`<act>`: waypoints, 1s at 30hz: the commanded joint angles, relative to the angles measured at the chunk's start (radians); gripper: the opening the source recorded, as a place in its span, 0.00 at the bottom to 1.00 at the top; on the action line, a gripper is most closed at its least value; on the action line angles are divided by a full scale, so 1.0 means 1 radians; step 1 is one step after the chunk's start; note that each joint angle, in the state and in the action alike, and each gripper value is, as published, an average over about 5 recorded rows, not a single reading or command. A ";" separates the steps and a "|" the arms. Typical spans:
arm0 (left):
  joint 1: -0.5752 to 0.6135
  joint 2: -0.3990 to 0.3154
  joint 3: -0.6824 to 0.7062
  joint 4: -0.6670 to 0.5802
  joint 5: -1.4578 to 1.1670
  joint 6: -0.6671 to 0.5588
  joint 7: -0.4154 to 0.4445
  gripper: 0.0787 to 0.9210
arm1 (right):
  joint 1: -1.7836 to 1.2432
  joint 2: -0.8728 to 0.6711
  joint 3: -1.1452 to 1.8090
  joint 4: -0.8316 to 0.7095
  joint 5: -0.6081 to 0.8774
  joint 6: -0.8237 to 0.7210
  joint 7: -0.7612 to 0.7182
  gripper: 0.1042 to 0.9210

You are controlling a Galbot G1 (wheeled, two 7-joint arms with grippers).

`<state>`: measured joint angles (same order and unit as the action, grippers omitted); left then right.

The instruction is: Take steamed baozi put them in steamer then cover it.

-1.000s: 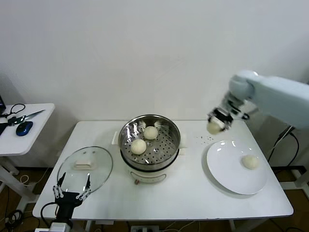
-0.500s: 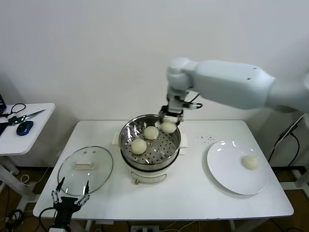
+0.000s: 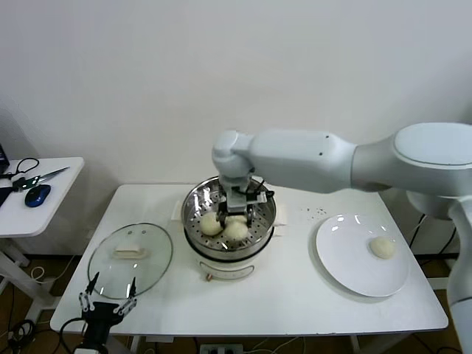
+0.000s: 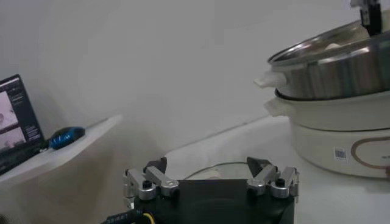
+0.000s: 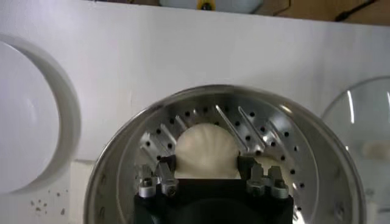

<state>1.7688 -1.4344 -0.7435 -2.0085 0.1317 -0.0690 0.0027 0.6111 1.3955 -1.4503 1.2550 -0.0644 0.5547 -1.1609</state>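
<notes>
The steel steamer [image 3: 192,205] stands mid-table on its white base. My right gripper [image 3: 237,221] is down inside it, shut on a cream-white baozi [image 3: 236,231] that sits low at the basket's front; in the right wrist view this baozi [image 5: 207,151] lies between the fingers over the perforated floor [image 5: 122,158]. Another baozi [image 3: 211,223] rests to its left, and a third is mostly hidden behind the gripper. One baozi [image 3: 381,247] remains on the white plate [image 3: 346,262]. The glass cover [image 3: 147,269] lies flat on the table's left. My left gripper [image 3: 109,299] is open, parked near it.
A side table [image 3: 44,199] at the far left holds scissors [image 3: 33,179] and a blue mouse [image 3: 37,195]. The steamer [image 4: 341,61] rises beyond my left gripper [image 4: 210,179] in the left wrist view. The right arm's forearm [image 3: 317,158] spans above the table's back right.
My right gripper has moved left and forward from the steamer's back rim and down into the basket, carrying the baozi. The left arm has moved slightly back and down.
</notes>
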 commanded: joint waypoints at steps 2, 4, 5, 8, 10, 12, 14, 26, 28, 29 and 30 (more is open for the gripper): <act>-0.003 0.001 0.001 0.010 -0.002 -0.001 0.001 0.88 | -0.043 0.030 -0.007 0.002 -0.017 0.011 -0.001 0.69; -0.003 0.001 0.001 0.012 -0.002 -0.001 0.001 0.88 | -0.043 0.028 -0.006 -0.001 -0.019 0.010 0.001 0.70; -0.003 0.002 0.001 0.012 -0.002 -0.001 0.001 0.88 | -0.042 0.026 -0.006 -0.002 -0.019 0.010 0.002 0.71; -0.005 0.003 0.000 0.013 -0.002 -0.001 0.001 0.88 | -0.038 0.022 -0.003 -0.003 -0.016 0.011 -0.001 0.79; -0.007 0.003 0.000 0.014 -0.002 0.000 0.000 0.88 | -0.036 0.017 0.002 -0.003 -0.021 0.014 -0.002 0.84; -0.009 0.002 0.000 0.014 -0.002 0.000 0.000 0.88 | -0.034 0.011 0.012 -0.004 -0.031 0.016 -0.002 0.87; -0.009 0.002 0.000 0.013 -0.001 0.000 0.000 0.88 | -0.028 0.002 0.025 -0.006 -0.039 0.019 -0.001 0.88; -0.008 0.012 -0.004 -0.003 0.001 0.005 0.000 0.88 | 0.196 -0.209 -0.056 -0.084 0.238 -0.249 0.158 0.88; -0.008 0.013 -0.004 -0.005 0.001 0.005 0.000 0.88 | 0.224 -0.291 -0.094 -0.073 0.333 -0.391 0.180 0.88; -0.008 0.013 -0.003 -0.006 0.001 0.004 0.000 0.88 | 0.227 -0.334 -0.100 -0.064 0.370 -0.458 0.181 0.88; -0.008 0.013 -0.003 -0.006 0.002 0.004 0.000 0.88 | 0.225 -0.378 -0.101 -0.054 0.400 -0.526 0.180 0.88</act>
<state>1.7613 -1.4223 -0.7470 -2.0116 0.1324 -0.0645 0.0021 0.7223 1.2338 -1.4697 1.2091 0.0863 0.3756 -1.0698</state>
